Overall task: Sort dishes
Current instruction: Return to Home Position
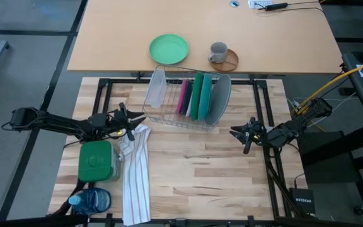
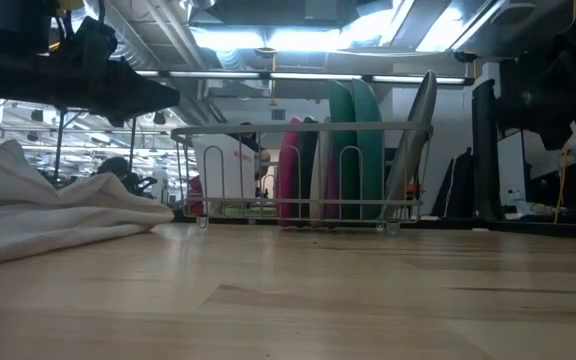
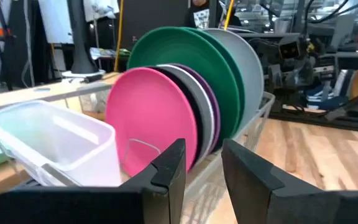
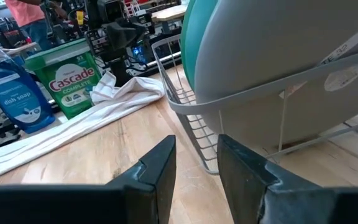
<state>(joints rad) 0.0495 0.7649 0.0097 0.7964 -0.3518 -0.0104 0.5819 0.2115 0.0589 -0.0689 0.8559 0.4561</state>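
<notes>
Matte plates [image 1: 198, 96] stand on edge in the wire dish rack [image 1: 172, 121] at twelve o'clock on the desk [image 1: 200, 176], slotted so they stay upright. The left gripper [image 1: 131, 122] at nine o'clock and the right gripper [image 1: 239, 137] at three (both slightly parted, holding nothing) hover clear; sorting looks finished.

The plates [image 1: 197, 96] stood on edge in the wire dish rack [image 1: 169, 120] on the far half of the wooden tabletop [image 1: 200, 183], running pink, dark green, teal, then grey. The left hand [image 1: 136, 122] hung just left of the rack, over a striped towel [image 1: 136, 176]. The right hand [image 1: 237, 133] hung near the rack's right corner, apart from it. A green box [image 1: 95, 161] lay beside the towel.
</notes>
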